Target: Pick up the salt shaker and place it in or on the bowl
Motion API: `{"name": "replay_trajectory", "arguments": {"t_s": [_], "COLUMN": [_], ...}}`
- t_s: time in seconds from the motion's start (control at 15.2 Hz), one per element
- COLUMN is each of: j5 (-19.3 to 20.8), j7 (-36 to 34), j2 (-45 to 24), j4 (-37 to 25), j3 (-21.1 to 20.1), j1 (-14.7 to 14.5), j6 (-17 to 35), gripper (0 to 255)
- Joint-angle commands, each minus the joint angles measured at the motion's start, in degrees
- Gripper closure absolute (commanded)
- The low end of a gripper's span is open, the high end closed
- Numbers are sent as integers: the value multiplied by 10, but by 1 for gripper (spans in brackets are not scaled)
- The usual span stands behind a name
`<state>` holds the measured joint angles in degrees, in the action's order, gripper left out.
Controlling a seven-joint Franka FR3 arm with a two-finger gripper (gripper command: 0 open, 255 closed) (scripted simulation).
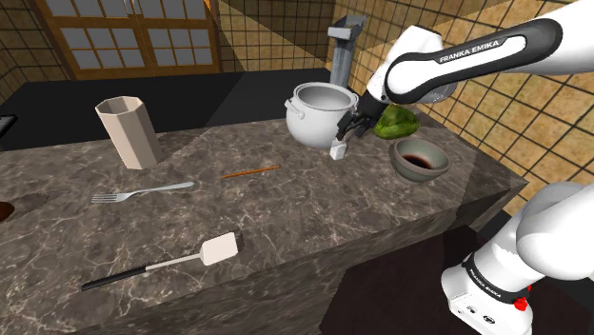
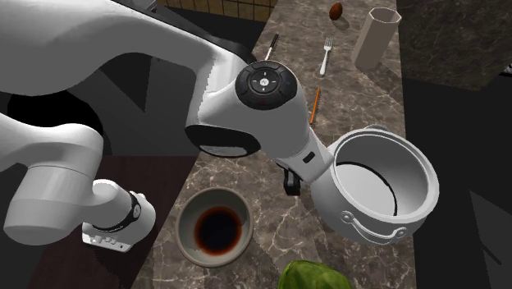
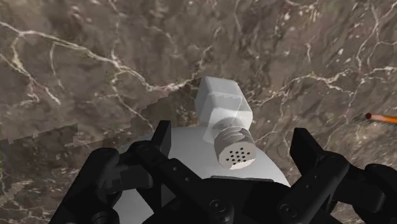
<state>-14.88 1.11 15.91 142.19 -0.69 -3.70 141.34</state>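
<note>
Dark veined marble surface [image 1: 286, 219] fills the scene, and the black hand [image 3: 235, 141] hangs right over the small white square salt shaker [image 3: 222, 105] with its perforated cap. Fingers are spread wide, one on either side, neither touching it. The shaker sits just beside the white two-handled pot [image 1: 319, 112]. The grey bowl with the dark red inside [image 1: 419, 159] stands near, apart from it.
</note>
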Motion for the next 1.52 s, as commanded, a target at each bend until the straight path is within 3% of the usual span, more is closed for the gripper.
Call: {"name": "replay_trajectory", "arguments": {"t_s": [0.0, 0.26, 0.79, 0.86, 1.45], "j5": [-5, -16, -16, -16, -16], "j7": [3, 10, 10, 10, 10], "j2": [-16, -49, -49, -49, -49], "j4": [1, 5, 5, 5, 5], "j3": [-1, -3, -3, -3, -3], "j1": [-3, -8, -8, -8, -8], "j6": [19, 55, 55, 55, 55], "gripper": [0, 0, 0, 255, 255]}}
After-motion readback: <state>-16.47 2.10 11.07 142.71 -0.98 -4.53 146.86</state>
